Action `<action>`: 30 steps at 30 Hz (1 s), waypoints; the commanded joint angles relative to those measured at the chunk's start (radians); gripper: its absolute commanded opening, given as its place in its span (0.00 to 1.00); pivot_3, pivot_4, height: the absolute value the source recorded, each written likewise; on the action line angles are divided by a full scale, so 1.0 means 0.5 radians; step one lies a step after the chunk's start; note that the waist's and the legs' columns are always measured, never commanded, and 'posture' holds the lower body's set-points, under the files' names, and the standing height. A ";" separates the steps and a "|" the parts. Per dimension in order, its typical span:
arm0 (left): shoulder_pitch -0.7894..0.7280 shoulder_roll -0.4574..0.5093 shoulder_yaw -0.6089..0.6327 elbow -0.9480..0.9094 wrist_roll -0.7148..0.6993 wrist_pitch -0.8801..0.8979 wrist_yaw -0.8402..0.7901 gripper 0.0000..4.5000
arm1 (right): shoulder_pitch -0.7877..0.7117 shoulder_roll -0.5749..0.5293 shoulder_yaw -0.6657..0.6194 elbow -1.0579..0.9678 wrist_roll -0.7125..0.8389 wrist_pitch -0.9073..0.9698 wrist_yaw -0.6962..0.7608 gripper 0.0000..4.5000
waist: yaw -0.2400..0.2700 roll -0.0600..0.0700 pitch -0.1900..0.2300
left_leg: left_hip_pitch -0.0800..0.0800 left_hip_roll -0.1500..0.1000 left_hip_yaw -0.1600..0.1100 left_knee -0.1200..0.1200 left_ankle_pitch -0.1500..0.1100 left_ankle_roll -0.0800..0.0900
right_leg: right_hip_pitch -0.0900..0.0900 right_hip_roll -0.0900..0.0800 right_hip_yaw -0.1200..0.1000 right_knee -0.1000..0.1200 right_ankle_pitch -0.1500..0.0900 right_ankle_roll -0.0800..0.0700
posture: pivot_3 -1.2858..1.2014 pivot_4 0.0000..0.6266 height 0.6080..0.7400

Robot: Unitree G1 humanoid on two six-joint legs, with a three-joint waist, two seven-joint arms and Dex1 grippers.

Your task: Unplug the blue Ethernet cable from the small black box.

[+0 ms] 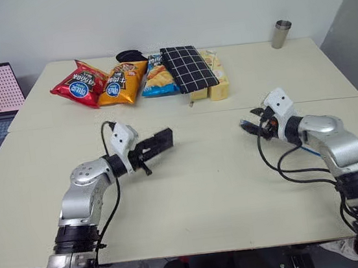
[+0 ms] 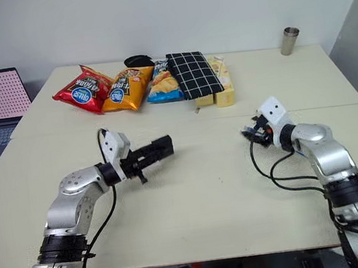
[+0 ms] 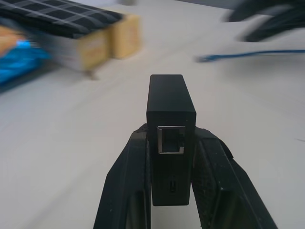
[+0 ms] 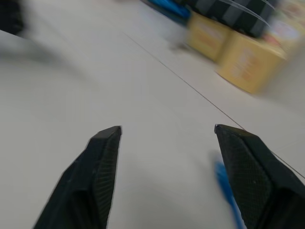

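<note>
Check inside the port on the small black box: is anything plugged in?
The port on the small black box, clamped in the left gripper, shows an empty square opening, no plug. Its far end sticks out past the fingers.

Two pale tables [image 1: 194, 204] pushed together, seam running across the middle. Far half, in a row: red chip bag [image 1: 80, 84], orange chip bag [image 1: 123, 82], blue chip bag [image 1: 157, 75], checked pouch [image 1: 188, 68] resting on yellow boxes [image 1: 218, 88]; black bowl [image 1: 131, 55] behind (partly hidden). Metal cup [image 1: 281, 34] at far right corner. Blue cable [image 1: 312, 152] lies on near half, right side, w/ end toward middle.
</note>
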 commanded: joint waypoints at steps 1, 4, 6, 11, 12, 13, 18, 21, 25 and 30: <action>-0.043 -0.063 0.109 0.110 0.061 -0.219 0.193 0.17 | -0.037 0.029 -0.019 -0.333 0.194 0.160 0.050 0.83 | -0.003 0.000 0.000 | 0.000 0.000 0.000 0.000 0.000 0.000 | 0.000 0.000 0.001 0.000 0.000 0.000 | 0.52 0.24 1.00; -0.064 -0.129 0.164 0.269 0.114 -0.357 0.374 0.17 | -0.085 0.080 0.031 -0.400 0.186 0.209 -0.004 0.83 | 0.000 -0.002 -0.001 | 0.001 0.000 -0.001 0.002 0.000 0.000 | 0.001 -0.001 0.000 0.001 0.000 0.000 | 0.52 0.24 1.00; -0.073 -0.157 0.168 0.384 0.185 -0.465 0.494 0.17 | -0.110 0.106 0.059 -0.409 0.169 0.218 -0.015 0.83 | 0.000 -0.002 -0.001 | 0.001 -0.001 -0.001 0.003 0.000 0.000 | 0.001 -0.001 0.000 0.002 0.000 0.000 | 0.52 0.24 1.00; -0.104 -0.221 0.181 0.598 0.231 -0.577 0.648 0.17 | -0.133 0.119 0.122 -0.395 0.126 0.206 -0.010 0.83 | 0.001 -0.002 -0.001 | 0.000 -0.001 -0.001 0.003 0.000 0.000 | 0.000 -0.002 -0.002 0.001 0.000 0.000 | 0.52 0.24 1.00; -0.102 -0.229 0.178 0.624 0.231 -0.577 0.654 0.17 | -0.135 0.118 0.128 -0.392 0.121 0.205 -0.010 0.83 | 0.001 -0.002 -0.001 | 0.000 -0.001 0.000 0.003 0.000 0.000 | 0.000 -0.002 -0.001 0.001 0.000 0.000 | 0.52 0.24 1.00; -0.093 -0.244 0.189 0.638 0.206 -0.548 0.657 0.25 | -0.135 0.116 0.132 -0.396 0.121 0.212 -0.010 0.84 | 0.001 -0.002 -0.001 | 0.000 -0.001 -0.001 0.003 0.000 0.000 | 0.000 -0.002 -0.002 0.001 0.000 0.000 | 0.52 0.24 1.00; -0.021 -0.271 0.228 0.572 0.108 -0.461 0.613 0.51 | -0.128 0.111 0.134 -0.431 0.142 0.255 -0.018 0.85 | -0.001 -0.002 -0.001 | 0.001 -0.001 -0.001 0.003 0.000 0.000 | 0.000 -0.002 -0.002 0.002 0.000 0.000 | 0.52 0.24 1.00; 0.021 -0.262 0.231 0.507 0.087 -0.426 0.604 0.64 | -0.122 0.109 0.133 -0.444 0.144 0.266 -0.022 0.85 | -0.002 -0.002 -0.001 | 0.001 -0.001 -0.001 0.002 0.000 0.000 | 0.000 -0.002 -0.002 0.002 0.000 0.000 | 0.52 0.24 1.00; 0.135 -0.227 0.216 0.347 0.093 -0.300 0.611 0.83 | -0.112 0.116 0.132 -0.450 0.147 0.282 -0.030 0.85 | -0.002 -0.002 -0.001 | 0.001 -0.001 -0.001 0.002 0.000 0.000 | 0.000 -0.002 -0.002 0.001 0.000 0.000 | 0.52 0.24 1.00; 0.451 -0.048 0.173 -0.209 0.133 0.017 0.561 0.88 | -0.019 0.060 0.096 -0.463 0.131 0.270 -0.038 0.85 | -0.006 -0.002 -0.001 | 0.001 0.000 -0.002 0.000 0.000 0.000 | 0.000 -0.002 -0.002 0.001 0.000 0.000 | 0.52 0.24 1.00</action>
